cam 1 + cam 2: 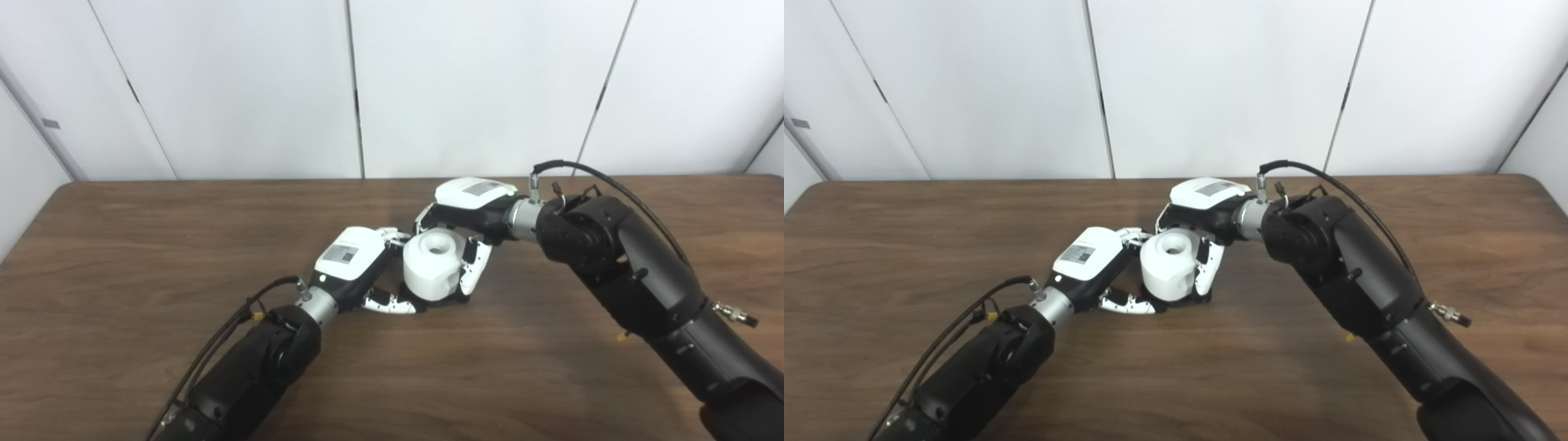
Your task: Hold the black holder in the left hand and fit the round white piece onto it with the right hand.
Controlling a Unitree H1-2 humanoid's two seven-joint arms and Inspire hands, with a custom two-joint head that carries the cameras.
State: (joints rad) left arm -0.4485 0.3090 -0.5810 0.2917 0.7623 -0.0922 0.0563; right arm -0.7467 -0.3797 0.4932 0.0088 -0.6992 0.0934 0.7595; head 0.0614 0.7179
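Between the two hands, the round white plastic piece (430,264) sits seated on the black holder (1185,300), the right hand (468,211) curled around it, the left hand (361,266) gripping the base, fitting seemingly near complete.

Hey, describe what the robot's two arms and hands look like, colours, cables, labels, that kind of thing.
Both arms are glossy black with rounded joints and silver wrist collars. The left robot hand and the right robot hand have white back shells bearing grey printed labels, with white-and-black fingers. A black cable loops over each forearm.
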